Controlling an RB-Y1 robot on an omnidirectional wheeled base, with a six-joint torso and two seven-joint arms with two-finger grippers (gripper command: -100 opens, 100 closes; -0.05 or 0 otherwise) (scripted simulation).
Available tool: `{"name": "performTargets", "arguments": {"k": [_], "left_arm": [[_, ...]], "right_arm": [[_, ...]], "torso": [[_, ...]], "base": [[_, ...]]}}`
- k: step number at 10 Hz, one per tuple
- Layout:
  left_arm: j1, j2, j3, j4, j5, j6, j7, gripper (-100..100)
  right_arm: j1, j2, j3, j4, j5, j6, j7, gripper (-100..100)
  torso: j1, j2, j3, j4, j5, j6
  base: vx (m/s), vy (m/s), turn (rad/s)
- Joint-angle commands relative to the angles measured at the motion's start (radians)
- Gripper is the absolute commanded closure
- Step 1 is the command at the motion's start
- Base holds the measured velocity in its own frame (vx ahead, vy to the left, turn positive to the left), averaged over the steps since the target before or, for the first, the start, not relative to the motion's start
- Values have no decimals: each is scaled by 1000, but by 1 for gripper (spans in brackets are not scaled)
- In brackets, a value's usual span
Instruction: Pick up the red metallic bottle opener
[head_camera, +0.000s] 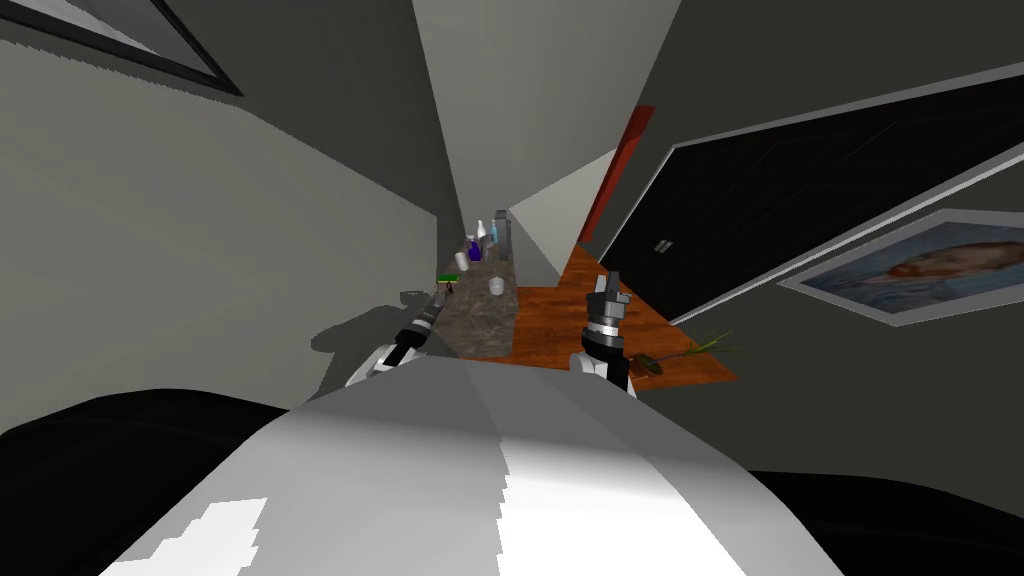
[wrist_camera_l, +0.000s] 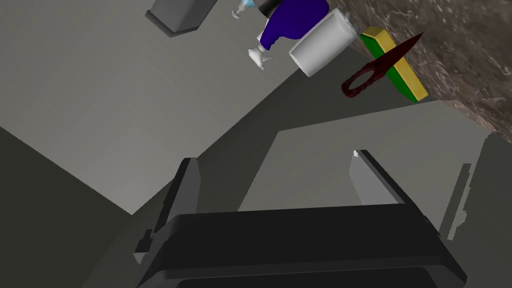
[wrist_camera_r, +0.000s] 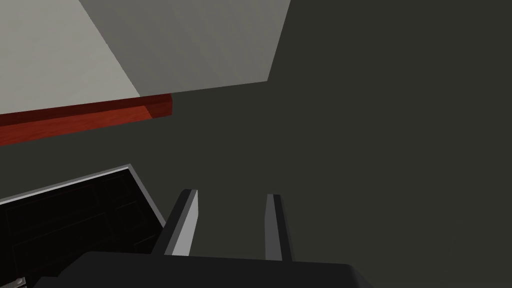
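The dark red bottle opener lies on a green and yellow sponge at the edge of a mottled stone counter, its ring end sticking out past the edge. My left gripper is open and empty, short of the opener and pointing to one side of it. In the head view the left gripper is at the counter's near left corner, just below the sponge. My right gripper is raised over the floor to the right. Its fingers stand a narrow gap apart with nothing between them.
A white cup and a blue spray bottle stand close behind the sponge. More bottles line the counter farther back, and a small white cup sits mid-counter. A grey wall runs along the left. A wooden floor and a plant lie to the right.
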Motion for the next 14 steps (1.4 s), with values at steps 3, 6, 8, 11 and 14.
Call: {"name": "performTargets", "arguments": {"k": [3, 6, 8, 11, 14], "left_arm": [[-25, 58, 6, 90, -41, 28, -40, -100], [-45, 94, 6, 145, -77, 55, -72, -100], [-67, 128, 5, 196, -113, 82, -102, -100], [-100, 173, 3, 265, -166, 121, -145, -100], [-132, 209, 1, 322, -216, 157, -182, -100]], "right_arm": [[0, 0, 0, 0, 0, 0, 0, 0], [0, 0, 0, 0, 0, 0, 0, 0], [0, 0, 0, 0, 0, 0, 0, 0], [0, 0, 0, 0, 0, 0, 0, 0], [0, 0, 0, 0, 0, 0, 0, 0]], "torso": [[2, 0, 0, 0, 0, 0], [2, 0, 0, 0, 1, 0], [1, -2, -1, 0, 0, 0], [2, -2, -1, 0, 0, 0], [3, -2, -1, 0, 1, 0]], "base": [[26, -31, -29], [28, -24, -28], [57, -43, -49], [56, -32, -38], [56, -14, -44]]}}
